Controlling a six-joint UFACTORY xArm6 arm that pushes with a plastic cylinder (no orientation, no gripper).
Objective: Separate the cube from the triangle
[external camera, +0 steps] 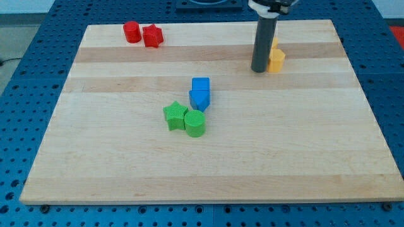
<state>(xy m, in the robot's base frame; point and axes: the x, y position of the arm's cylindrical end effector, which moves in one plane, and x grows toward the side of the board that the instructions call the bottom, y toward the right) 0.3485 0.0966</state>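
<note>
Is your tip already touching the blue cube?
No: my tip stands at the view's upper right beside the yellow blocks, well apart from the blue cube and blue triangle mid-board.

wooden board (126, 164) with eight coloured blocks

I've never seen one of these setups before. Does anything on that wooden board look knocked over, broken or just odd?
Nothing stands out. The blocks sit flat in tidy pairs: red ones top left, blue cube touching blue triangle, green ones below. My tip rests beside the yellow blocks.
</note>
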